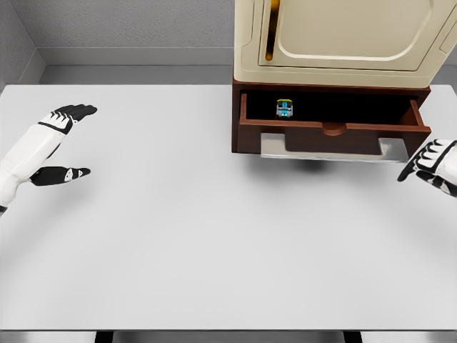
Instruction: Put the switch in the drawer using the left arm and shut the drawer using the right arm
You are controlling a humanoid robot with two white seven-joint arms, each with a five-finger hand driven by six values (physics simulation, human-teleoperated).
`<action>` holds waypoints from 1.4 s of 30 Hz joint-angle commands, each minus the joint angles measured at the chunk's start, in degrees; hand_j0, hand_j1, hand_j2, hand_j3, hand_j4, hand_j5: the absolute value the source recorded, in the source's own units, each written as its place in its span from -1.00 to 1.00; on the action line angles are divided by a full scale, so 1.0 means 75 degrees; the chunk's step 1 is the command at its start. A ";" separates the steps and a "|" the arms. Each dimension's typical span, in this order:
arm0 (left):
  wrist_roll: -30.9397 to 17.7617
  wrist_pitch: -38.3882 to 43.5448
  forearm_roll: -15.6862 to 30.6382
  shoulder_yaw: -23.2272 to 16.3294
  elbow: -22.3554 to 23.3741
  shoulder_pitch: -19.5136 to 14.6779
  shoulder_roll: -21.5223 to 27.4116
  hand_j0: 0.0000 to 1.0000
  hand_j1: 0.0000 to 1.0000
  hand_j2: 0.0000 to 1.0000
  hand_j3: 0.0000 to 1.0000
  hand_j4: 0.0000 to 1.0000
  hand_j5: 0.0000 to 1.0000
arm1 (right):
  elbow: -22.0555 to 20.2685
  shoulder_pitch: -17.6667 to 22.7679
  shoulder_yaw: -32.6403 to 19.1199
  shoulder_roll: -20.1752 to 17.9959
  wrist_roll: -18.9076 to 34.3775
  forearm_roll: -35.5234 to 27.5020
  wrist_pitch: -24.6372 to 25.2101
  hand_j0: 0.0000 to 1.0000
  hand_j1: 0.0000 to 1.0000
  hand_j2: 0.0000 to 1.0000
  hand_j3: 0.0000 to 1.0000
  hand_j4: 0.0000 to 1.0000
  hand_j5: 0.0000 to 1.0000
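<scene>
Drawer (332, 133) is pulled open from the brown base under the cream cabinet (343, 36). Switch (285, 108) sits inside the drawer, toward its front, left of the drawer's middle. Left hand (53, 143) is well left of the drawer over the white table (178, 236), fingers spread, released, holding nothing. Right hand (432, 164) is just beside the drawer's front right corner, fingers loosely spread, empty, not touching the drawer front.
</scene>
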 commanded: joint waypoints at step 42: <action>-0.0008 0.0009 0.0092 0.0295 0.0020 0.0035 0.0029 1.00 1.00 1.00 1.00 1.00 1.00 | -0.0111 -0.0973 0.0017 0.1448 0.0381 0.0166 -0.0009 0.10 0.10 0.10 0.10 0.10 0.10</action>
